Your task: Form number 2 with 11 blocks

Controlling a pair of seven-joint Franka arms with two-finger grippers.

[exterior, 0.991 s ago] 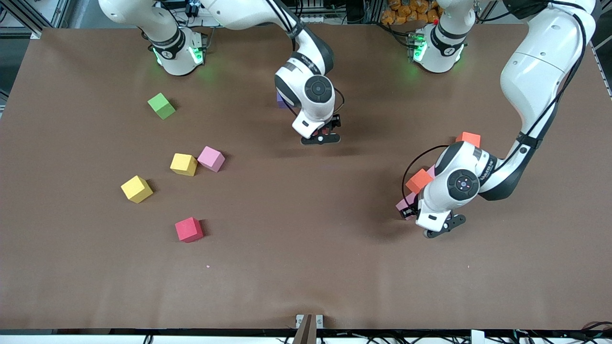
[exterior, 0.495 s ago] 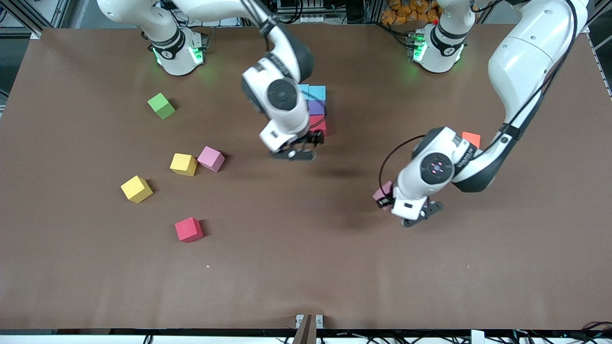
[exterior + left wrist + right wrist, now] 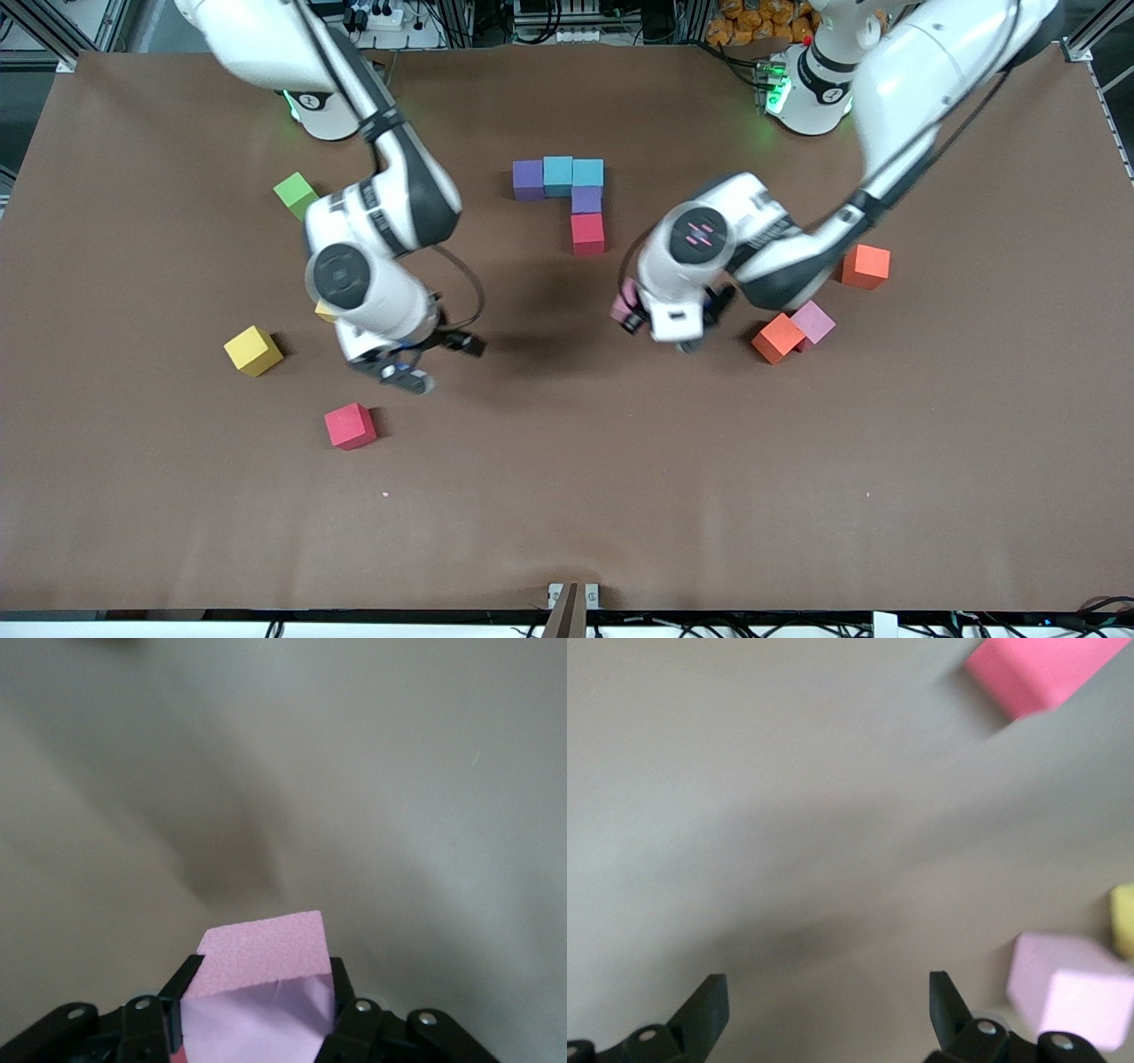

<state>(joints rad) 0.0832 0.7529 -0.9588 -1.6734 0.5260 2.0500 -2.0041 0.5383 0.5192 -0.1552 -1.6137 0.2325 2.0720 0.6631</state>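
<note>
Carrying a pink cube (image 3: 624, 303) over bare desk (image 3: 886, 496), the left gripper (image 3: 631, 310) is seen in the front view at five o'clock from the five-cube start of the number 2 (image 3: 571, 199).

Left wrist view: matte, foam-like pink cube (image 3: 263, 992) is clamped in the jaws; placement beside the red cube (image 3: 587, 234) is judged next.

Right wrist view: the right gripper (image 3: 824, 1010) is shown with jaws wide, empty, above desk near a loose pink cube (image 3: 1067, 988).

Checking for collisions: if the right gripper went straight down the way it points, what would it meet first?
Probably bare table: the right gripper is open with nothing between its fingers. A pink block lies just off to one side, so a brush with it is possible; depth is unclear.
</note>
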